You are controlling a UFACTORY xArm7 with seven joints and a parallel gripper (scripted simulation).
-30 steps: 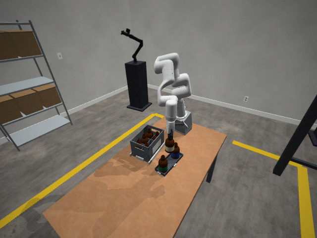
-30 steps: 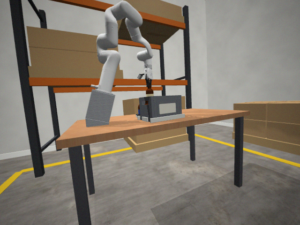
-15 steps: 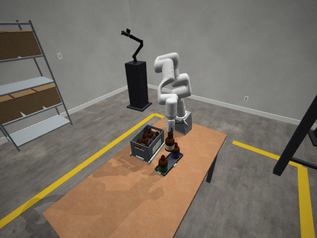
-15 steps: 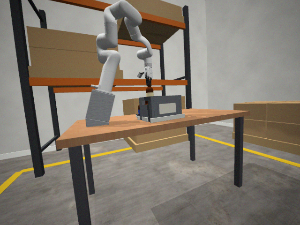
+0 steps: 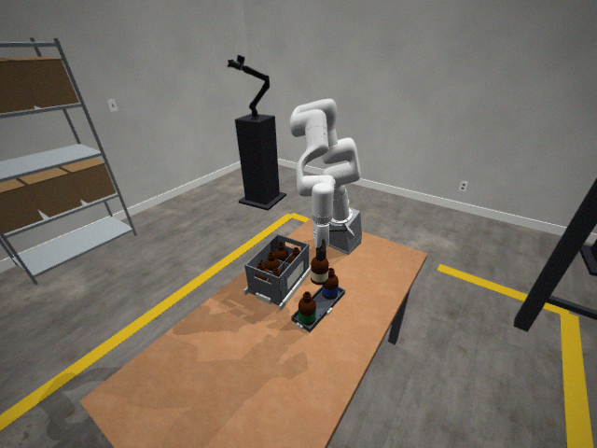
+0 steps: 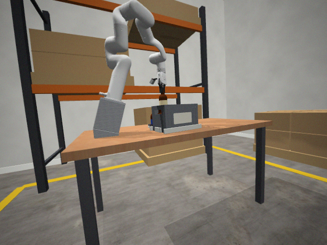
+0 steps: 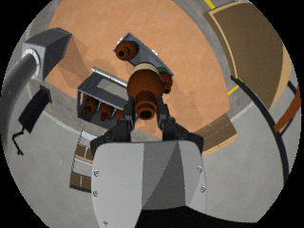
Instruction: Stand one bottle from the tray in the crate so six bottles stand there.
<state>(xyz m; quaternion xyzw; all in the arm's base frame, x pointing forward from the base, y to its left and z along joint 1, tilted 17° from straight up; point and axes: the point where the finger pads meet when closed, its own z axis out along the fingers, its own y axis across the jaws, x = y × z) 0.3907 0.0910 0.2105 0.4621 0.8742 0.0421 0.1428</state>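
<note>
My gripper point(image 5: 320, 251) point(image 6: 161, 89) point(image 7: 145, 103) is shut on the neck of a brown bottle with a cream label point(image 5: 319, 271) point(image 6: 162, 98) point(image 7: 143, 86). The bottle hangs upright, lifted above the middle of the dark tray point(image 5: 322, 304), beside the grey crate point(image 5: 270, 285) point(image 6: 163, 116) point(image 7: 85, 91). Its shoulder stands higher than the crate's rim. Several brown bottles point(image 5: 271, 261) stand in the crate's cells. Two bottles stand upright on the tray, one with a blue label point(image 5: 330, 286) and one with a green label point(image 5: 306, 310).
The crate and tray sit side by side on the wooden table point(image 5: 231, 376) point(image 6: 126, 139) near the arm's grey base point(image 5: 348, 234) point(image 6: 108, 117). Shelving with cardboard boxes stands behind the table in the exterior view.
</note>
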